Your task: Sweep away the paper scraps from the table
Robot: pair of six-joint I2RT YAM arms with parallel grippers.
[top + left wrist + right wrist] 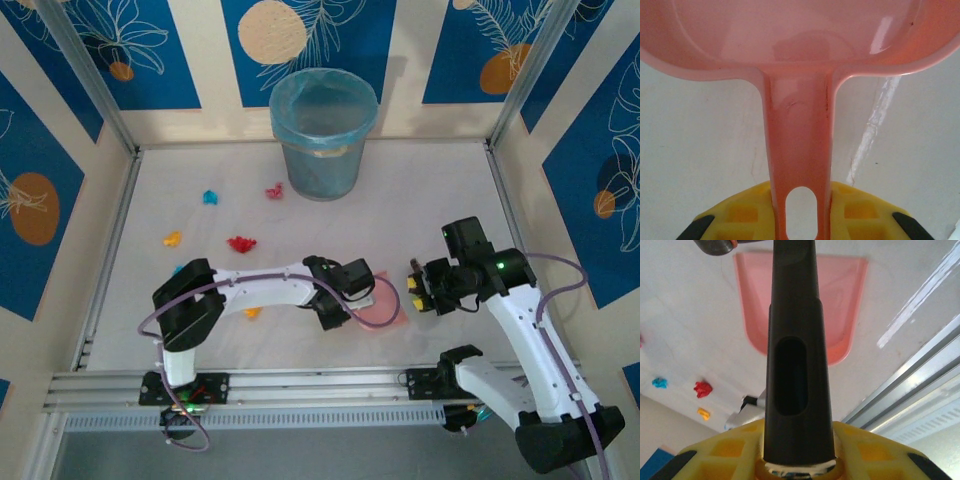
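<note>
Small crumpled paper scraps (241, 243) in red, blue, orange and yellow are scattered over the left half of the flat white table (430, 200), from the far side beside the bin to the near side by the left arm. All are well apart from the pink plastic dustpan (385, 310), which lies near the middle of the near edge, and none is seen in it.

The dustpan's handle is clamped between the yellow fingers of the left gripper (800, 216). A dark slotted tool handle (796, 365), judged to be a brush, is clamped in the right gripper (799, 460) just right of the pan. A grey round waste bin (320, 165) with a blue liner stands at the far middle.

Both tools are judged to be in hand, with sweeping not yet begun. Next, the pan's lip would have to be set flat beside the nearest scraps on the left, and the brush drawn toward it from behind them.

No brand, label or writing can be read.
</note>
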